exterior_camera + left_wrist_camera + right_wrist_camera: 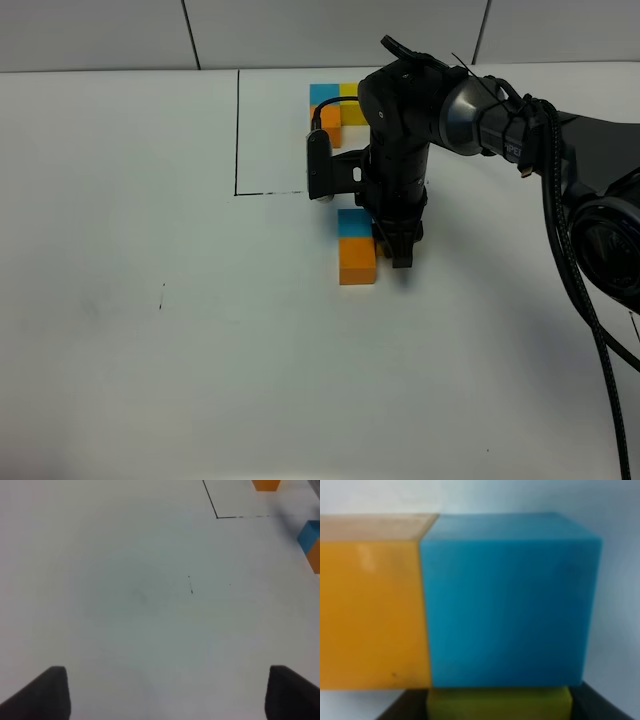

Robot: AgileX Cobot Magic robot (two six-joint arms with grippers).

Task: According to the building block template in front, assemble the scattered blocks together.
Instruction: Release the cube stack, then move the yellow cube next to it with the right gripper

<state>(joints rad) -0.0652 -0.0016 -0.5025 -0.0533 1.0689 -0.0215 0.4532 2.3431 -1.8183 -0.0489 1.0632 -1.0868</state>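
Jaws of our right gripper (pixel 397 250) clench the yellow cube (pixel 498 702), pressed against the blue cube (pixel 352 224), which touches the orange cube (pixel 357 261) on the worktop (pixel 150 350). Our left gripper (pixel 165 692) hangs released. Template (pixel 330 110) sits framed beyond.

Blocks look like solid matt plastic; worktop plain white, smooth.
Blue block (pixel 507 600) and orange block (pixel 372 612): satin faces, faint sheen, orange slightly scuffed. Yellow block (pixel 498 703): dull matt. Worktop (pixel 150 350): matt white, few specks. Right hand (pixel 392 248): black, matt casing, semi-gloss arm shell.
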